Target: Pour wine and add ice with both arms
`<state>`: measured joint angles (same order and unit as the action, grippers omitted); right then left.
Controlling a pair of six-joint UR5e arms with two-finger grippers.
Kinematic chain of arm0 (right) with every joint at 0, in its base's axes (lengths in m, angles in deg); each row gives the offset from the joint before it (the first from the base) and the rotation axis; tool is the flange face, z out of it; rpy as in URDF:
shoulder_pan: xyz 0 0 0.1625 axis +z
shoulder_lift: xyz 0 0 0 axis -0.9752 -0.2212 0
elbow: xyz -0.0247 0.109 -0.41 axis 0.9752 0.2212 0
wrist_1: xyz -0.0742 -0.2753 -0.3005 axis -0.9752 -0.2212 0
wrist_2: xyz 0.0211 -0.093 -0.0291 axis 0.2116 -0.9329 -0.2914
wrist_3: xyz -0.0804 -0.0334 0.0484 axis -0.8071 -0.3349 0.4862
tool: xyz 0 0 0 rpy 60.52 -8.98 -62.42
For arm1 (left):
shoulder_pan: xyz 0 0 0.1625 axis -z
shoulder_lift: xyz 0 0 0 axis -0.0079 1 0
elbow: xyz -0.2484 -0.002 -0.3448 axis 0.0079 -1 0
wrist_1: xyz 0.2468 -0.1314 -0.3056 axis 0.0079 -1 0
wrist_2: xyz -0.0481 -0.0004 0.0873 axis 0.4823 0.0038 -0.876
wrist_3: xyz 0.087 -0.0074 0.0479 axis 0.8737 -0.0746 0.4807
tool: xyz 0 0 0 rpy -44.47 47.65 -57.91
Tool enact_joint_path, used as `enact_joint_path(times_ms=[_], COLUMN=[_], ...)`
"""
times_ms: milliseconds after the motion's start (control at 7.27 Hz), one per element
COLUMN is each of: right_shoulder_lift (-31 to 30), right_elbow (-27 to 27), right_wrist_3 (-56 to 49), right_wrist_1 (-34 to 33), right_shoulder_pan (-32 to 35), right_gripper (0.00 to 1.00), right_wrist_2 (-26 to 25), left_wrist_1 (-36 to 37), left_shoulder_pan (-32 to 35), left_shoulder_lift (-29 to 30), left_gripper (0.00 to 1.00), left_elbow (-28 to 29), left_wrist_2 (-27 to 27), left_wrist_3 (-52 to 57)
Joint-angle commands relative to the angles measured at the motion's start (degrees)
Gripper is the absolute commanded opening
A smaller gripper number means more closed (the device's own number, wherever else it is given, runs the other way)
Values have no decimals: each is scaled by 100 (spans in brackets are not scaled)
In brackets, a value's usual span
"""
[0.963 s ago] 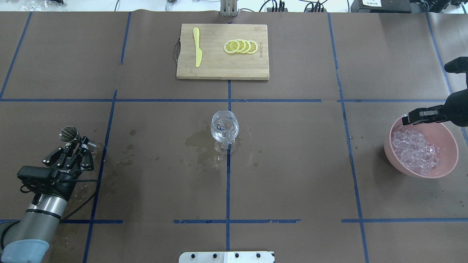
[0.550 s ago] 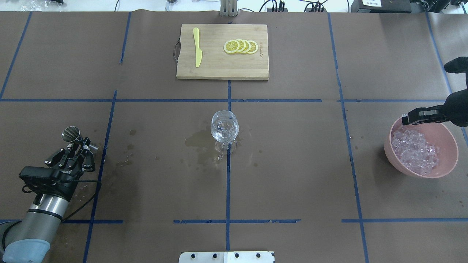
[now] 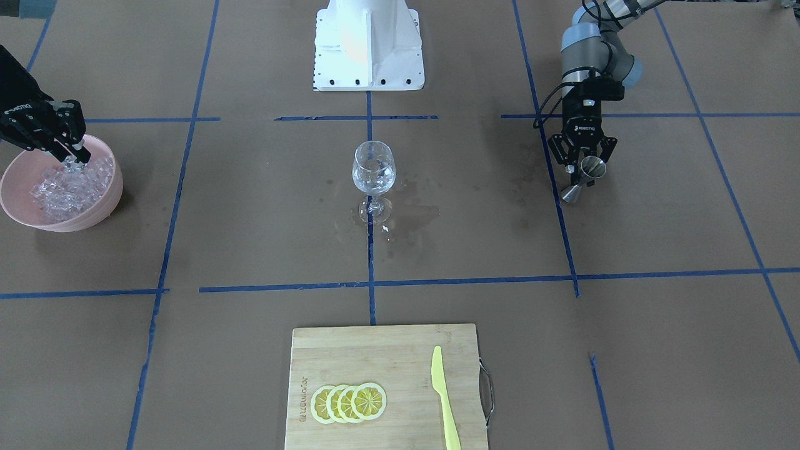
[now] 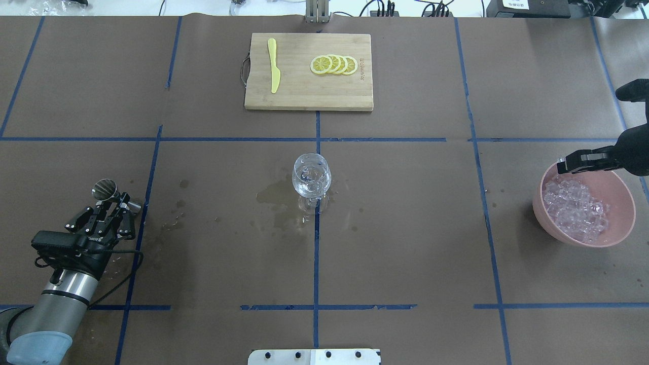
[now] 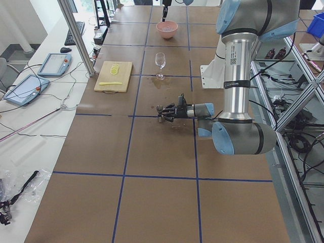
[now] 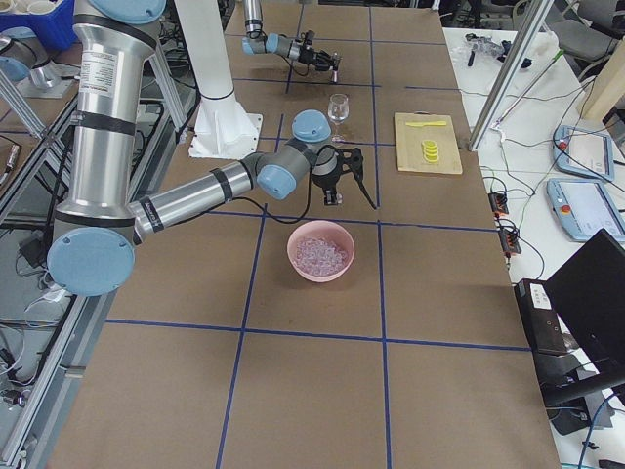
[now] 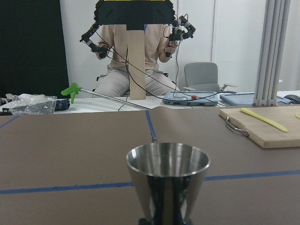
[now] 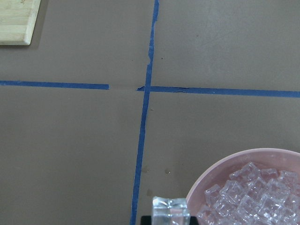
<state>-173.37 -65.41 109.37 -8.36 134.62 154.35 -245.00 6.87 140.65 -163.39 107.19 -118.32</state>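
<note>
A brown-papered table (image 4: 405, 228) gridded with blue tape (image 4: 316, 263) is shown. At the overhead view's lower left, the left gripper (image 4: 117, 200) is clamped on one jigger (image 4: 103, 189). At its right edge, the right gripper (image 4: 562, 166) is pinched on one cube (image 8: 170, 209), made plain only by the right wrist view, beside the rim of one bowl (image 4: 622, 215) heaped with ice (image 4: 575, 210). One glass (image 4: 312, 175) is stood centrally; wine cannot be told in it. One board (image 4: 304, 94), one knife (image 4: 274, 66) and four lemon slices (image 4: 334, 65) are counted.
</note>
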Motion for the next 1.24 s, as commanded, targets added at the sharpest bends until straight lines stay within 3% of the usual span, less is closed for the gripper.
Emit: enact_joint_path(times_ms=[0,138,413,1100], right_shoulder_lift=[0,0,0,534], right_elbow=[7,15,7,-177], right_wrist_3=[0,0,0,866], right_wrist_1=[0,0,0,0], right_shoulder_pan=[9,0,0,0], right_gripper=[0,0,0,0], right_wrist_2=[4,-5,-5,275], left_wrist_1=[0,0,0,9], left_shoulder_pan=[0,0,9,88], left_shoulder_lift=[15,15,15,-125], left_gripper=[51,62,99,99], left_elbow=[4,4,-5,-268], left_wrist_2=[63,81,203,1108], left_wrist_3=[0,0,9,70])
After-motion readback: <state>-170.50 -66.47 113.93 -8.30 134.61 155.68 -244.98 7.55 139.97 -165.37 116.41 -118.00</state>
